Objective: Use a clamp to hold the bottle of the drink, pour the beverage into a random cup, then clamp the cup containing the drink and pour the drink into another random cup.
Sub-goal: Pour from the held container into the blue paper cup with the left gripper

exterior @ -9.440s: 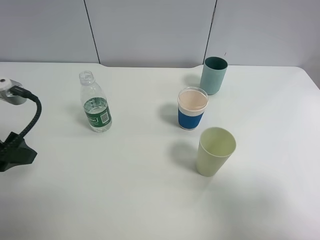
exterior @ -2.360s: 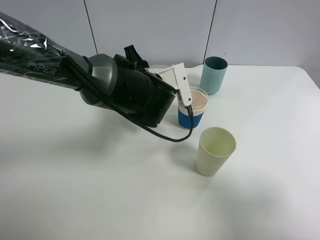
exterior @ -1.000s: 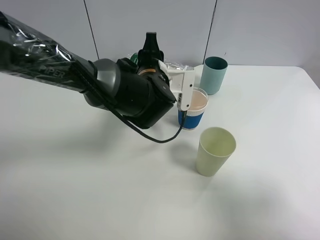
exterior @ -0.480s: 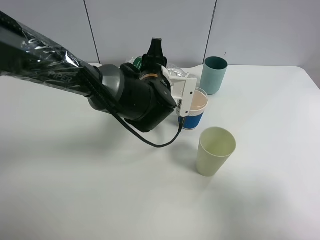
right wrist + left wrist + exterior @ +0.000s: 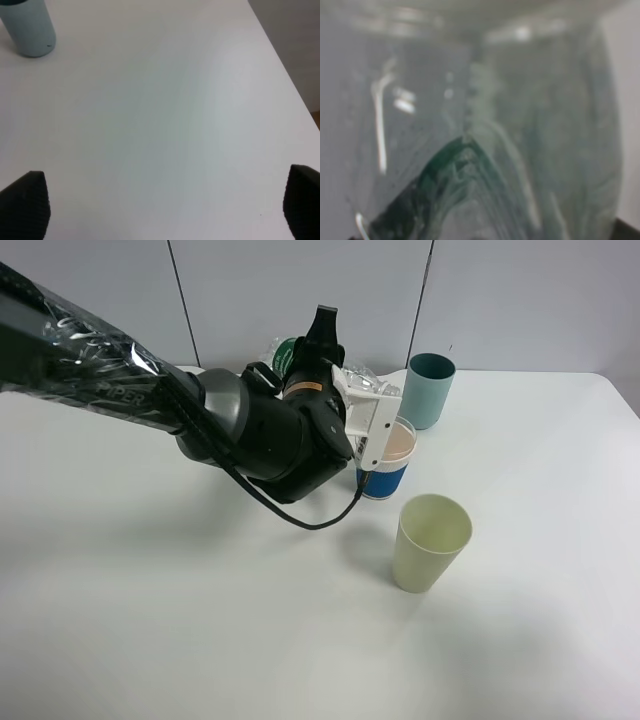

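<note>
Clear creased plastic fills the left wrist view: the bottle (image 5: pixel 362 378) is pinched tight in the left jaws, which are closed hard enough to crumple its wall and green label. From the high camera, the black left arm (image 5: pixel 260 435) holds the bottle tipped well over, its neck end just above the rim of the blue-banded cup (image 5: pixel 384 468), which stands right of the middle of the surface (image 5: pixel 150 620), toward the far edge. Whether drink is running at this instant cannot be told, nor how full the cup is. The first pour therefore looks to be under way rather than finished. The right jaws stand wide apart over bare surface near the right edge, holding nothing. The teal cup (image 5: pixel 428 390) waits upright close to the far edge, just behind the banded cup, and a pale green cup (image 5: pixel 430 542) stands nearer the front edge. Left to do, by this reading: right and release the bottle, clamp the banded cup, and tip it into the teal cup.
</note>
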### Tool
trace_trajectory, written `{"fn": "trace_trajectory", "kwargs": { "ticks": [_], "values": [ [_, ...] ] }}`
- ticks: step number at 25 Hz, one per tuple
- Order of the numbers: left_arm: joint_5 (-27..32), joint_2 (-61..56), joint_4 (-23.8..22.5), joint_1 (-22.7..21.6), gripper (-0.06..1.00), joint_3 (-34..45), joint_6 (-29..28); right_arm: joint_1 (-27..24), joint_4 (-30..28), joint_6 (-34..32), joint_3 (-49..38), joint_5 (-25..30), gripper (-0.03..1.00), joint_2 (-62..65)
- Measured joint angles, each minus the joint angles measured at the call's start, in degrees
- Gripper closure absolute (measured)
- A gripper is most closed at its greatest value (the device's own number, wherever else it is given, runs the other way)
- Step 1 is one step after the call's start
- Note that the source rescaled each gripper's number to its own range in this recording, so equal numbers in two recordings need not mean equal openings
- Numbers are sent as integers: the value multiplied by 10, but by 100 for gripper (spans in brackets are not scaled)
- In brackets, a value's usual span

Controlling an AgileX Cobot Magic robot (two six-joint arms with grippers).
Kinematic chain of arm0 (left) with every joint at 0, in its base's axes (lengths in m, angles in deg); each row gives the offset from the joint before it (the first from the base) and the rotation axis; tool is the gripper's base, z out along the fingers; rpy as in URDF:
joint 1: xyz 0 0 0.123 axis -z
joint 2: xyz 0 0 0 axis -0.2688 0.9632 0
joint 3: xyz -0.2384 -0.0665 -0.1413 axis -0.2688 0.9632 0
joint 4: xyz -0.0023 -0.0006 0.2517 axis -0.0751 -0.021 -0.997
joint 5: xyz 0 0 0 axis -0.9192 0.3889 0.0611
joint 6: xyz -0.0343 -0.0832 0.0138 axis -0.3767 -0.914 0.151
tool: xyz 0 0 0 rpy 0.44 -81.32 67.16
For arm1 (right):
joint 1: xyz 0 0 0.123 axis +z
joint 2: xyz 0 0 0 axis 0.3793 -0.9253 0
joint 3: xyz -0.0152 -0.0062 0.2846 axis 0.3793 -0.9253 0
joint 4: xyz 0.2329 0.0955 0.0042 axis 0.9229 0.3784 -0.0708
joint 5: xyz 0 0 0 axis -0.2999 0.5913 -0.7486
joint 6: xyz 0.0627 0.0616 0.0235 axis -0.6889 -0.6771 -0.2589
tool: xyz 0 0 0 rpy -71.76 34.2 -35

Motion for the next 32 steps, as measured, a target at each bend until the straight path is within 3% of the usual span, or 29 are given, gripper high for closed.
{"fn": "trace_trajectory", "kwargs": {
  "ticks": [13, 32],
  "values": [
    [-3, 0, -15, -26, 92, 0, 2, 0, 0, 0, 0, 0, 9, 0],
    [-5, 0, -32, -26, 92, 0, 32, 0, 0, 0, 0, 0, 9, 0]
  ]
}}
